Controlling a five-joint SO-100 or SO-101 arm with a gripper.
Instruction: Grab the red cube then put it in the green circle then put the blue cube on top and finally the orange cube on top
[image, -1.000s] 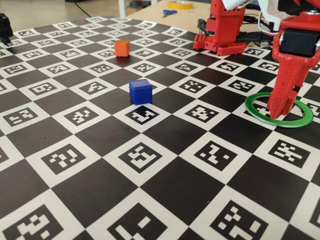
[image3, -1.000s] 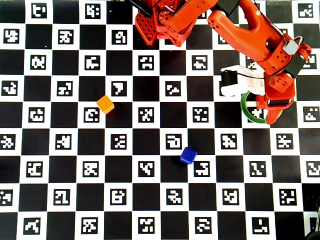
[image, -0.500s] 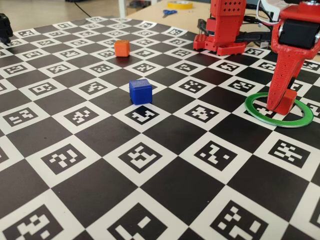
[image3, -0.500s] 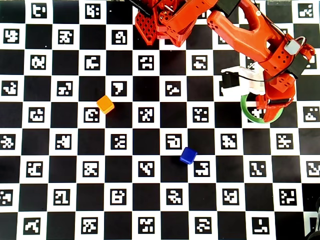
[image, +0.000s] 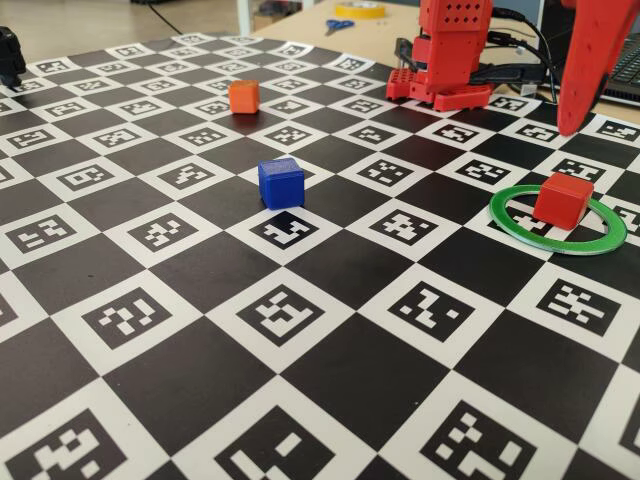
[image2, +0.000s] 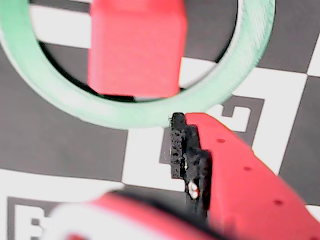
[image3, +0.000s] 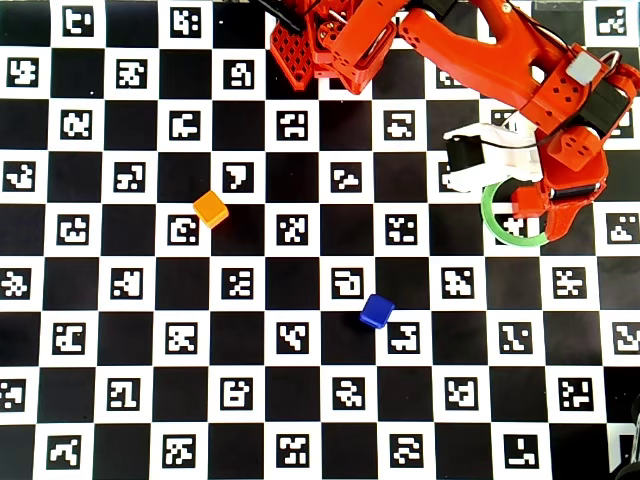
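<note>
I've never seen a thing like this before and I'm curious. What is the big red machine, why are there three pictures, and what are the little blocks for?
The red machine is a robot arm with a two-finger gripper on its end, like a pinching hand. Three cameras take pictures at once: one stands beside the table, one looks straight down, and one rides on the arm close to the gripper. The table is covered by a black and white checkered mat. On it lie a red cube, a blue cube and an orange cube. The red cube sits inside a flat green circle. Right now the gripper holds nothing; it hangs in the air above the red cube. The blue and orange cubes sit apart, waiting.
</note>
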